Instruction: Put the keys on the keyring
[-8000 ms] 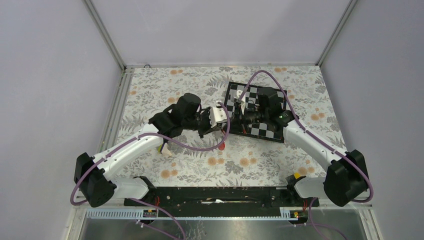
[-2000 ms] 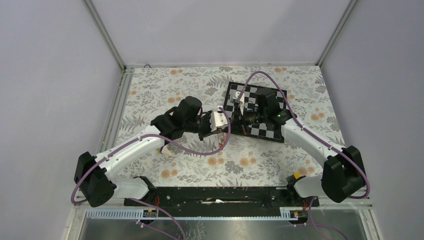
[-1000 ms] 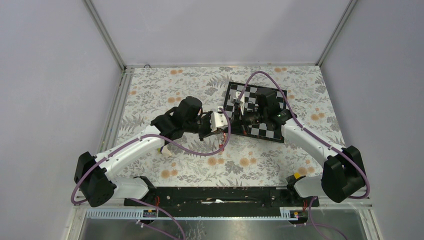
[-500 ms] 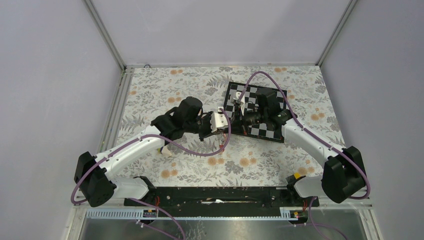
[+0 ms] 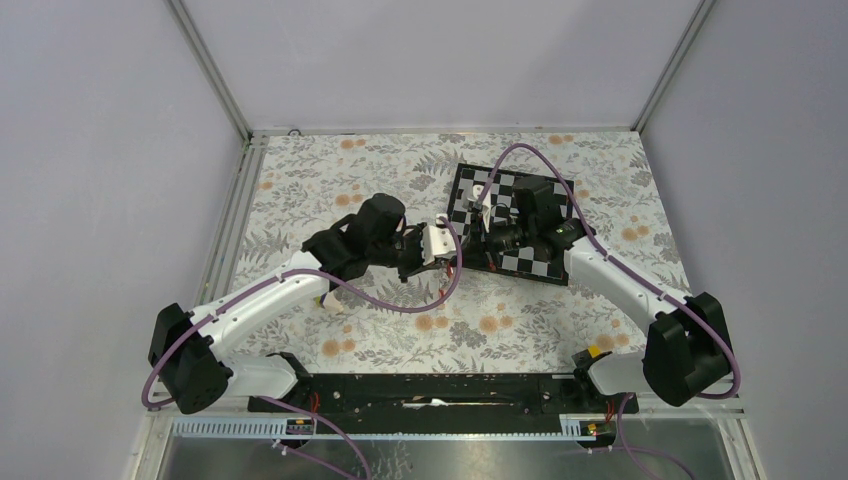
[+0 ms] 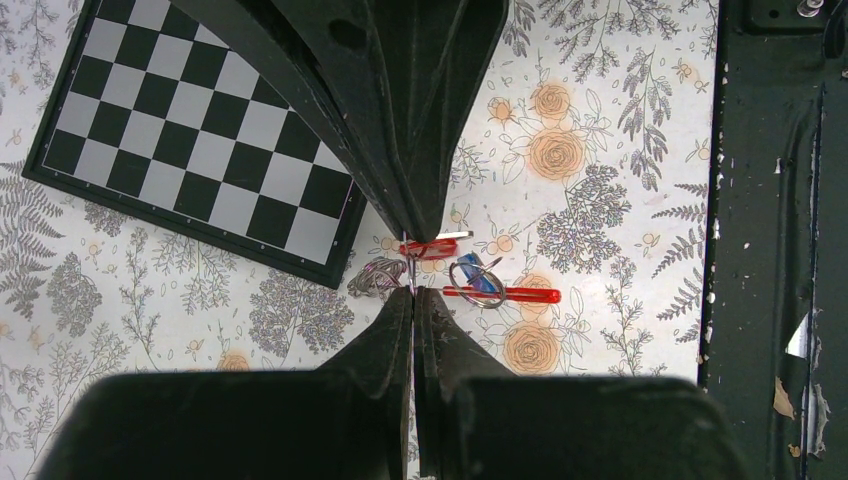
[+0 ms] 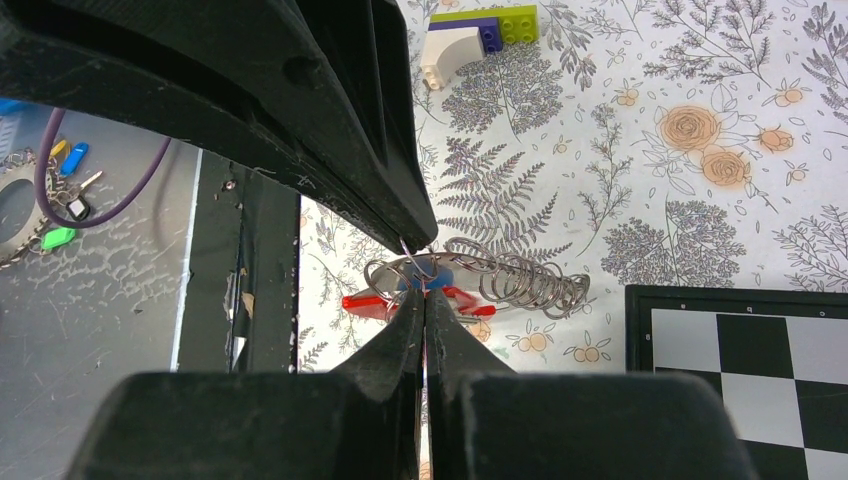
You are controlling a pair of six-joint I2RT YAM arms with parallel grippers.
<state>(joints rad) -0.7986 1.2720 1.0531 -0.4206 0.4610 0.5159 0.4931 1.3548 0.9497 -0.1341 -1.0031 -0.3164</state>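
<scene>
Both arms meet nose to nose over the floral tablecloth (image 5: 330,180), just off the near corner of the chessboard (image 6: 190,140). The left gripper (image 6: 412,296) has its fingers pressed tight together, and the right gripper (image 7: 425,297) is pressed together just the same, tip facing tip. Between the two tips runs a thin wire strand (image 6: 409,268), and each gripper is pinching an end of it. Right beside that strand sits the keyring (image 7: 520,278), a drawn-out coil of silver wire loops. Whether the strand is part of that coil, I cannot tell. And the keys? Both hang in the air under the tips, neither one threaded on the coil. The red-tagged key (image 6: 428,247) shows just beside the right gripper's tip, its metal shaft poking out to the side. The blue-tagged key (image 6: 484,286) hangs close by with a small silver ring (image 6: 470,270) over it, touching a straight red strip (image 6: 515,294). Well off, past the left arm, rests a toy brick block (image 7: 478,35) in white, purple and yellow-green.
</scene>
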